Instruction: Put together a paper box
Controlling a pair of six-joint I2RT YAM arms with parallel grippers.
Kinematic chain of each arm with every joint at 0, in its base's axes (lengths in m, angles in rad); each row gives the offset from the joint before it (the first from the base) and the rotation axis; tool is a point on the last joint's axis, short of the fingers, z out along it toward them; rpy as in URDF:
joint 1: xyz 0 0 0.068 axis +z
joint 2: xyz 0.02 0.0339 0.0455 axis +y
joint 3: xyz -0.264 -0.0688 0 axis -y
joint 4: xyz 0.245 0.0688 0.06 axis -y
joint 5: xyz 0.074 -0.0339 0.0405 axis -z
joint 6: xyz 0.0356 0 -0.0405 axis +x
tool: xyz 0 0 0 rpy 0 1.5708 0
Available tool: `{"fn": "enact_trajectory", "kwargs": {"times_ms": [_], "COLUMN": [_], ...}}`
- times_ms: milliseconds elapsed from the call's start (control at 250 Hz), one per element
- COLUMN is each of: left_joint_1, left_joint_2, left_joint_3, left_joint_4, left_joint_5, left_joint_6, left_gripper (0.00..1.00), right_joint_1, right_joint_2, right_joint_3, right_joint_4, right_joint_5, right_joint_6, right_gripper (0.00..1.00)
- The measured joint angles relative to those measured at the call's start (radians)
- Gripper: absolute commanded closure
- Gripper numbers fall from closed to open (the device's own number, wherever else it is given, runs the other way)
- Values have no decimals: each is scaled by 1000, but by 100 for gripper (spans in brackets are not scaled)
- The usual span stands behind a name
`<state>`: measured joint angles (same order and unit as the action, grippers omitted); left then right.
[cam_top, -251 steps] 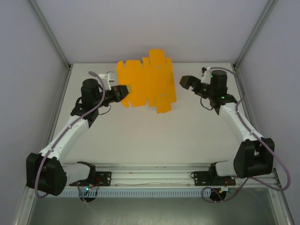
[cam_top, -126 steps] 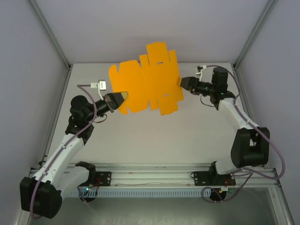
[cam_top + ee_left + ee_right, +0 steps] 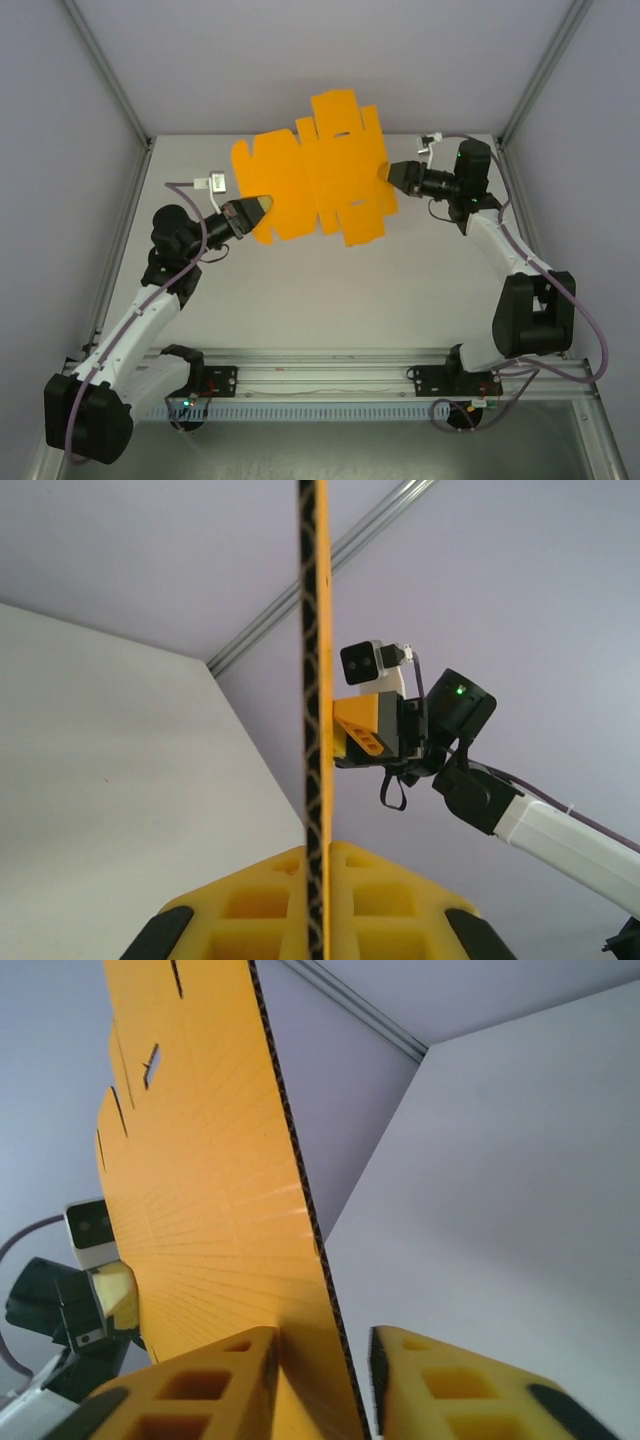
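My left gripper (image 3: 318, 865) has its jaws closed on the paper box (image 3: 313, 680): in the left wrist view the yellow pads (image 3: 255, 905) press on both faces of the card, which I see edge-on as a thin upright line. My right gripper (image 3: 320, 1350) is closing its jaws on the sheet's opposite side, the corrugated edge of the paper box (image 3: 190, 1190) running down between the two yellow fingers. From above, the left gripper (image 3: 262, 206) pinches the lower left corner and the right gripper (image 3: 392, 172) is closing around the right edge, so the left gripper alone holds the paper box (image 3: 315, 170). It is a flat, unfolded die-cut sheet with slots and tabbed flaps, held up off the counter (image 3: 330, 290) over its far half, its broad face turned toward the top camera. The right gripper (image 3: 362, 725) shows past the card in the left wrist view, with the pale counter (image 3: 100, 780) to the left.
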<state>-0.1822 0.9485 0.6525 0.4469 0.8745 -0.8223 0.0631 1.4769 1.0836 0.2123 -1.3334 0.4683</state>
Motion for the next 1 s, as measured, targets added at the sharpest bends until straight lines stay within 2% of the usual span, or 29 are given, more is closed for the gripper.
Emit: {"fn": "enact_trajectory", "kwargs": {"times_ms": [120, 300, 472, 500, 572, 588, 608, 755, 995], "left_joint_1": [2, 2, 2, 2, 1, 0, -1, -4, -4], "left_joint_2": [0, 7, 21, 23, 23, 23, 23, 11, -52], "left_joint_3": [0, -7, -14, -14, -12, -10, -6, 5, 5], "left_joint_4": [-5, -39, -52, -63, -125, -148, -178, -418, -686], "left_joint_5": [-13, -45, -63, -66, -98, -109, -131, -340, -564], "left_joint_6": [0, 2, 5, 9, 40, 46, 60, 136, 174], "left_gripper": [100, 100, 100, 83, 19, 8, 1, 0, 0], "right_joint_1": [-5, -5, -2, 2, 24, 33, 45, 134, 142], "right_joint_2": [0, -5, -28, -34, -49, -52, -54, -58, 66], "right_joint_3": [-1, -1, 0, 3, 34, 42, 52, 108, 112], "right_joint_4": [14, 25, -16, -45, -202, -238, -281, -534, -729], "right_joint_5": [-20, -53, -56, -45, 29, 50, 80, 256, 383], "right_joint_6": [-9, -30, -87, -117, -248, -272, -313, -534, -703], "right_gripper": [82, 100, 100, 100, 100, 100, 100, 100, 100]}}
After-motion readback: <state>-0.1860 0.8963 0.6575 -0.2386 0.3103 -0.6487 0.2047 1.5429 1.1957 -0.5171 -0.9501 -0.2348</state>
